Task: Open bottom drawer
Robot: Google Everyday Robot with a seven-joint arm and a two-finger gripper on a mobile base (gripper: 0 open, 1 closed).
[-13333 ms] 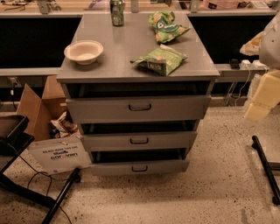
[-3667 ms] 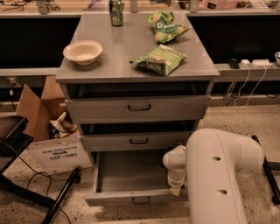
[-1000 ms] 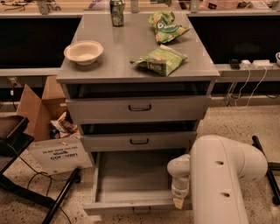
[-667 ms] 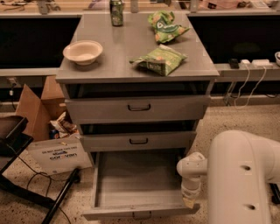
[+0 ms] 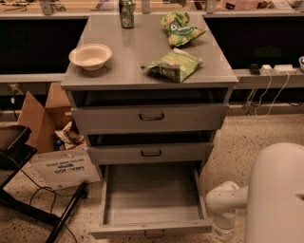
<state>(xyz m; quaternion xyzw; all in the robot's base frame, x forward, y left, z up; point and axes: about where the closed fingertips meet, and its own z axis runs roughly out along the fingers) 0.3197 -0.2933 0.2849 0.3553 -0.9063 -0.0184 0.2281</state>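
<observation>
The bottom drawer (image 5: 151, 195) of the grey cabinet stands pulled far out, showing its plain grey tray; its front edge (image 5: 152, 229) is near the picture's lower edge and its handle barely shows. The middle drawer (image 5: 151, 153) and top drawer (image 5: 151, 116) are shut. My white arm (image 5: 266, 199) is at the lower right, beside the open drawer's right front corner and apart from it. The gripper itself is partly in the picture.
On the cabinet top (image 5: 142, 52) are a white bowl (image 5: 90, 56), two green snack bags (image 5: 174, 64) (image 5: 181, 29) and a can (image 5: 126, 9). A cardboard box (image 5: 42, 114) and a white sign (image 5: 64, 167) sit at the left with a black stand (image 5: 28, 209). Cables hang at the right (image 5: 270, 90).
The bottom drawer went from shut to pulled out. In the last second my arm has drawn back to the right, away from the drawer.
</observation>
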